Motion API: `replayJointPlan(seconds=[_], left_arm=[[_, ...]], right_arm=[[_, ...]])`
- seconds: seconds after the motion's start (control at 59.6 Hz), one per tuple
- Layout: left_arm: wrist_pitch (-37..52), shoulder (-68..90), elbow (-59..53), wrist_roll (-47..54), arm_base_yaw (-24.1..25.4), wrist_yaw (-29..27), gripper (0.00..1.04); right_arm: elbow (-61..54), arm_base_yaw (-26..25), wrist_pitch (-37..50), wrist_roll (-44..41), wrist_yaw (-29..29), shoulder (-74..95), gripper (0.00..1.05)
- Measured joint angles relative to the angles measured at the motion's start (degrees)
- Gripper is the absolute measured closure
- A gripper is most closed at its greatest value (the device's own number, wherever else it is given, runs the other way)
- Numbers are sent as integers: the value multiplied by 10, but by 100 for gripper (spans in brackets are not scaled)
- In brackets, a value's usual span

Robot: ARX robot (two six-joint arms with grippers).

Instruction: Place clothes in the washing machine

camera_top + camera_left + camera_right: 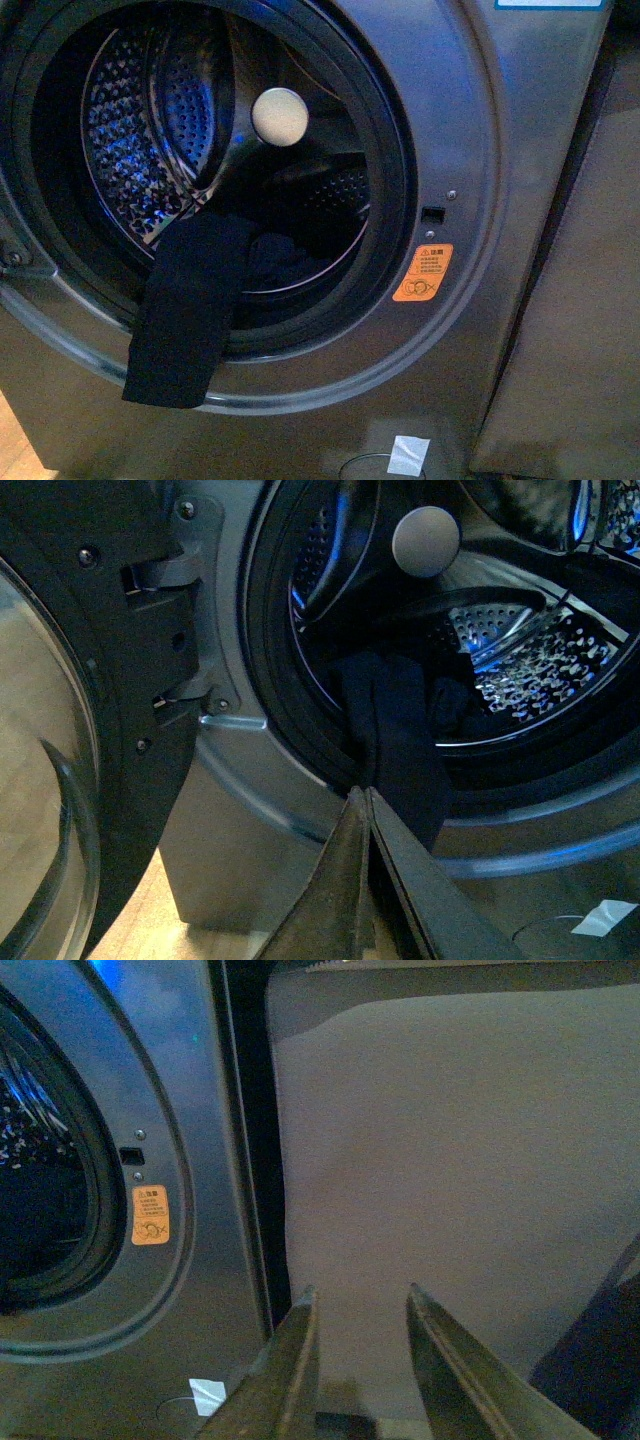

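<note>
The washing machine (pixel 470 150) is dark grey with an open round porthole and a shiny perforated drum (pixel 130 150). Dark clothes (pixel 280 255) lie in the drum's bottom. One long flat strip (pixel 185 310) hangs out over the porthole rim and down the front. In the left wrist view the strip (pixel 400 740) hangs just beyond my left gripper (pixel 362 792), which is shut and empty, a little in front of the rim. My right gripper (pixel 362 1295) is open and empty, off to the machine's right side, facing a grey panel (pixel 460 1160). Neither arm shows in the front view.
The open door (pixel 60 740) with its glass bowl and hinge stands at the machine's left. An orange warning sticker (pixel 422 272) and a small white tag (pixel 408 453) are on the front. A grey panel (pixel 580 330) stands right of the machine. Pale wooden floor (pixel 150 920) lies below.
</note>
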Motion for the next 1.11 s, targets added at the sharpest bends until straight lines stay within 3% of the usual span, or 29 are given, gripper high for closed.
replayJointPlan(seconds=[0.235,1.108], left_arm=[[-85,-96,-1,0,0,3,101],[-311,-331,-2,0,0,3,101]], right_arm=[[0,0,0,0,0,0,5],[0,0,0,0,0,0,7]])
